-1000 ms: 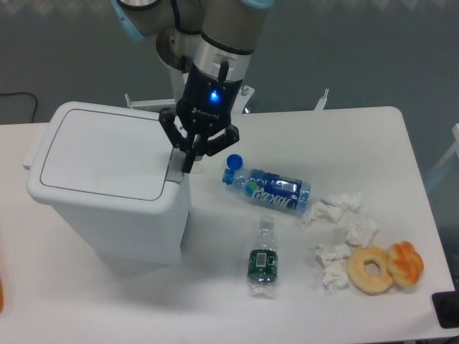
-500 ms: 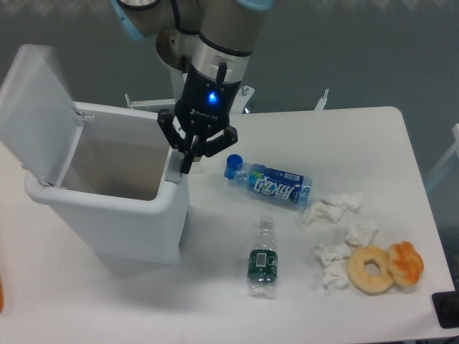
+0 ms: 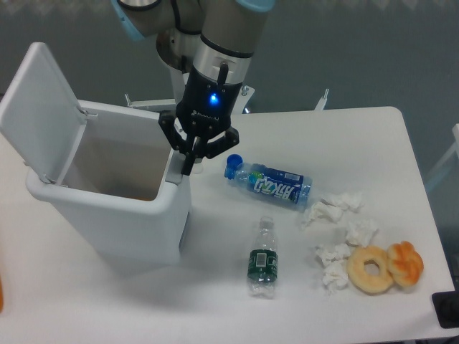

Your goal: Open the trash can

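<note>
White desk [image 3: 401, 143], grey wall behind | bin [image 3: 115, 215] at left: lid [image 3: 39, 107], flat a second ago, now stands up at far left, so opening looks done | tool [image 3: 188, 166] clenched, grasping nothing, tips on tab at bin's right rim | right: two bottles [image 3: 271, 183], tissues [image 3: 337, 229], doughnuts [image 3: 384, 266]; nothing blocks.

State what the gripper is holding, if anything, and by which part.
Nothing is held. The gripper has its jaws closed together, tip at the rim of the trash can opposite its open lid.
</note>
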